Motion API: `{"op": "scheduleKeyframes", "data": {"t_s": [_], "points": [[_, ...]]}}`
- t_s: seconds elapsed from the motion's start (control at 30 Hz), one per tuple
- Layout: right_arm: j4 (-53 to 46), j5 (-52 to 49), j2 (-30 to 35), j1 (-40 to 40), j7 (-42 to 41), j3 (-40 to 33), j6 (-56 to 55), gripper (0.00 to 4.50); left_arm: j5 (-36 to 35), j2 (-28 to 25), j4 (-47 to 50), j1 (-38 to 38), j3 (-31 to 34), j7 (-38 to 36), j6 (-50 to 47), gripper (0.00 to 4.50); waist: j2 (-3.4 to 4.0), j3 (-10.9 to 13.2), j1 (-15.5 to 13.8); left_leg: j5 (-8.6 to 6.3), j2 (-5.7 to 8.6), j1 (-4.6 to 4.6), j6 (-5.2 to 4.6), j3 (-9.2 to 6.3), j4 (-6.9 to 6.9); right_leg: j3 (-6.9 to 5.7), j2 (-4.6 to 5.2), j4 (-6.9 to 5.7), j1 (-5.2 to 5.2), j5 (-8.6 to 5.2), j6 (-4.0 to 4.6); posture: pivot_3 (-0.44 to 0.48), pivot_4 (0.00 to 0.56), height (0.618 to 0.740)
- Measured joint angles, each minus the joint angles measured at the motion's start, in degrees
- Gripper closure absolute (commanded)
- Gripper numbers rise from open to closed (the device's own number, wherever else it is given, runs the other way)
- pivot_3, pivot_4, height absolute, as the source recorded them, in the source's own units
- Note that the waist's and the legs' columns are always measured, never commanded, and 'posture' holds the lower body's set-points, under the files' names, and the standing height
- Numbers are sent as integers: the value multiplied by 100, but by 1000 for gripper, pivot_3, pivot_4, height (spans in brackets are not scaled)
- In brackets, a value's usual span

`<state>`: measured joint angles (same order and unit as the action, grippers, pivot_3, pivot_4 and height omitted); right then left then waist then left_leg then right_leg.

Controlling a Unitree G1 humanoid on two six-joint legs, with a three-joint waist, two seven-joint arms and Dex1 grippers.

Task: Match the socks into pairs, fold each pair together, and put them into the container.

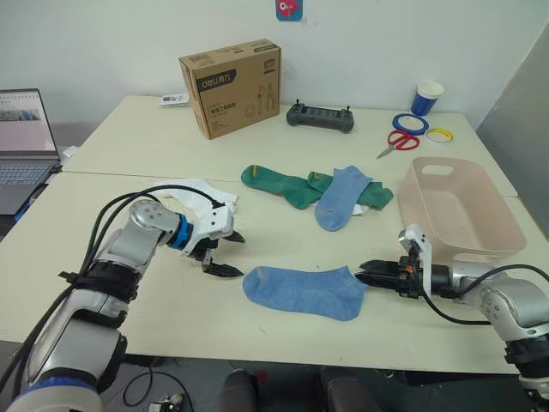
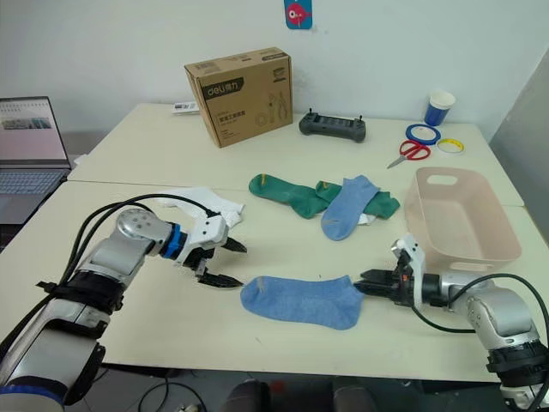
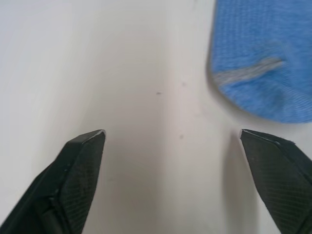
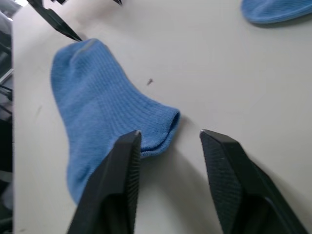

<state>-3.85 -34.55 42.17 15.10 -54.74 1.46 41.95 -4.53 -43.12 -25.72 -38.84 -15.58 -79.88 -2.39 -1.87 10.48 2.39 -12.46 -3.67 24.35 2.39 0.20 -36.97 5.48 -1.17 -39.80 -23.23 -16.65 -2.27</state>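
The desk is a wide pale surface, and the work sits toward its near edge. The pink tub stands at the robot's right with nothing visible inside it, so no pair looks put away yet; it is close to the right arm, likely so folded socks can be dropped in with a short reach. A brown cardboard box stands well back and plays no part.

One light blue sock lies flat on the near desk between the two arms, spread lengthwise as if laid out for matching or folding. Its partner, the second blue sock, lies farther back, draped over the two dark green socks. One white sock is bunched just behind the left hand.

The left hand hovers at the toe end of the near sock, fingers spread wide and gripping nothing. The right hand sits low at the cuff end, its fingers parted with one over the cuff edge, not closed on it. Both seem placed to take the sock by its ends.
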Motion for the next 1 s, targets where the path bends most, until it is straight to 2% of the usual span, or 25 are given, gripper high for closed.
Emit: {"op": "scheduleKeyframes", "data": {"t_s": [0.17,0.23,0.27,0.37,0.57,0.73,1.0], "points": [[-123,80,182,14,-235,-226,-375,1781,-446,5,1785,1120,450,416,-576,0,0,0,-3,0,-1,0,0,-4,3,-4,4,-4,-1,-1,2,0,150,740],[-505,81,154,-7,-455,-165,-595,1781,-607,297,2401,1439,632,845,-754,0,1,0,-11,0,-1,0,0,-9,3,-9,4,-10,-1,-6,-3,0,150,740],[-702,98,120,-4,-568,-69,-740,1745,-697,465,2680,1537,650,1034,-857,182,1,0,-17,0,-1,0,0,-10,2,-12,3,-9,0,-6,-4,0,150,740],[-949,441,-155,13,-738,369,-1278,2319,-826,848,3175,1739,696,1553,-1145,872,0,-2,-12,0,0,-11,1,-3,-1,-3,2,-10,6,-3,-8,0,150,740],[-371,1498,-577,5,-754,1175,-2431,4483,-595,1084,3348,2293,511,2198,-1335,2865,0,-2,35,0,2,-19,1,2,0,3,3,-10,9,-3,-7,0,150,740],[35,1988,-472,-90,-824,1291,-2999,4500,-242,960,3294,2620,332,2320,-1209,4486,0,-2,32,0,1,-20,1,3,1,3,3,-11,8,-3,-6,0,150,740],[391,2036,156,-423,-1145,914,-3591,4500,-222,610,3190,2899,486,2292,-720,4486,4,-6,71,0,0,-75,1,12,8,8,5,-9,57,-9,3,0,150,740]]}}
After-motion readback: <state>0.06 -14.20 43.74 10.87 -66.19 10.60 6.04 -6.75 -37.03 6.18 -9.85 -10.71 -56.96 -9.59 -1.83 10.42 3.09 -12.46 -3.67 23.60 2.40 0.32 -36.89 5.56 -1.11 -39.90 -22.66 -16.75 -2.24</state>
